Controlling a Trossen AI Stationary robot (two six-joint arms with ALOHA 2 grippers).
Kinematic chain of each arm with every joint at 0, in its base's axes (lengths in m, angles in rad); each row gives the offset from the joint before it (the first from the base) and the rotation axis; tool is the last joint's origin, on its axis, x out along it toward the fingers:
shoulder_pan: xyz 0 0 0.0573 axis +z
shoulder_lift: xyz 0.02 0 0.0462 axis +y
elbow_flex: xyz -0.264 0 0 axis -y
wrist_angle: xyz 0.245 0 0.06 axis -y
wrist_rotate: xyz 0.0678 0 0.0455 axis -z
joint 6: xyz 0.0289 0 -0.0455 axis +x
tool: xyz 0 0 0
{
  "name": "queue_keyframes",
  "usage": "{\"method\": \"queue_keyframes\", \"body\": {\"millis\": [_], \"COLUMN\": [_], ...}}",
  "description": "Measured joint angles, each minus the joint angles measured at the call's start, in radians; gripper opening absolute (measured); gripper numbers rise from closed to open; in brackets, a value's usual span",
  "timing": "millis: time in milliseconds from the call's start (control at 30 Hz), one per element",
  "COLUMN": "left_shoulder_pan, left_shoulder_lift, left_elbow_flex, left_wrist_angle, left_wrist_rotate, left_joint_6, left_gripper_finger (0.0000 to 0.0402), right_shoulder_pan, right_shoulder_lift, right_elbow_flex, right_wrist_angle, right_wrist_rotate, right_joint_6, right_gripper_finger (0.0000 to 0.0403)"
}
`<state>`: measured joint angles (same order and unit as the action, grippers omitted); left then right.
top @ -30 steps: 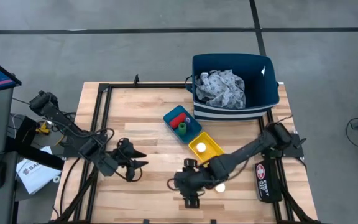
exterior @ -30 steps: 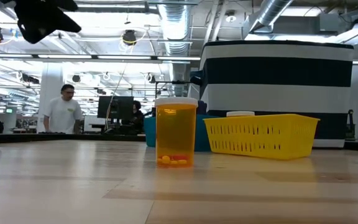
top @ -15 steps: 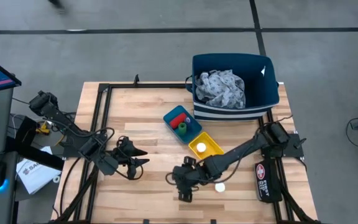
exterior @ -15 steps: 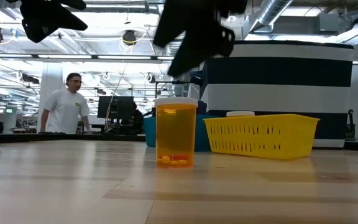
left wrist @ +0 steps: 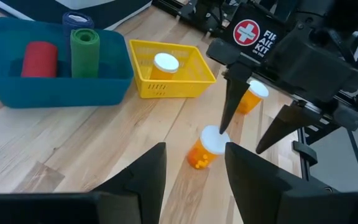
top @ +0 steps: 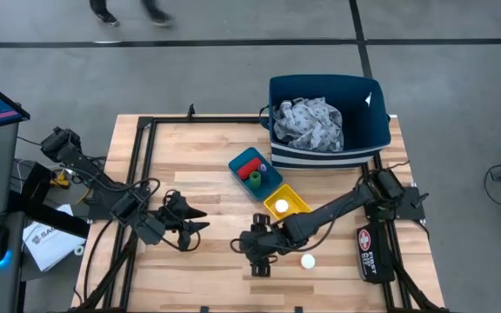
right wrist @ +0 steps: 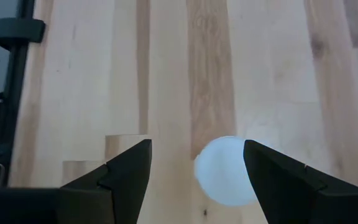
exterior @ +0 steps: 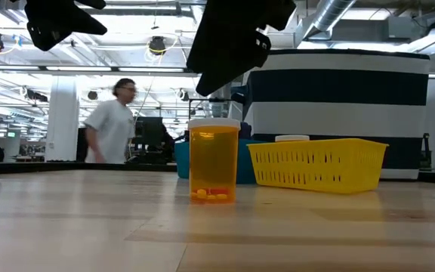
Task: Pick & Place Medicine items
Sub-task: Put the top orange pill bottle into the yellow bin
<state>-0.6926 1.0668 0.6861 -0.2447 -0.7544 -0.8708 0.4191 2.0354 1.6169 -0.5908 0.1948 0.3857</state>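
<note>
- Right gripper (top: 257, 257) hangs over the upright bottle (exterior: 214, 160), fingers spread wider than its cap, but there's room only on the left side.
- Yellow tray (top: 287, 205) sits close on the far right of that bottle, and the blue tray (top: 255, 170) is just beyond it.
- Second bottle (top: 307, 260) stands to the right, near the arm.
- Left gripper (top: 195, 220) waits off to the left, with bare wood between.
- Big bin (top: 323, 122) blocks the far right.
</note>
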Motion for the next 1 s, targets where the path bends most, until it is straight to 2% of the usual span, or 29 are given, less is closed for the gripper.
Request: {"method": "queue_keyframes", "body": {"millis": [333, 1000], "left_shoulder_pan": [-0.004, -0.003], "left_shoulder_lift": [0.0, 0.0], "left_elbow_flex": [0.0, 0.0], "left_wrist_angle": [-0.001, -0.001], "left_wrist_rotate": [0.0, -0.001], "left_joint_6": [0.002, 0.01], "left_gripper_finger": [0.0157, 0.0157], "right_shoulder_pan": [-0.019, -0.042], "right_shoulder_lift": [-0.002, 0.025], "right_elbow_flex": [-0.032, -0.029], "right_wrist_angle": [-0.044, -0.009], "right_wrist_rotate": [0.006, -0.03], "right_joint_6": [-0.03, -0.067], "right_gripper_finger": [0.0251, 0.0251]}}
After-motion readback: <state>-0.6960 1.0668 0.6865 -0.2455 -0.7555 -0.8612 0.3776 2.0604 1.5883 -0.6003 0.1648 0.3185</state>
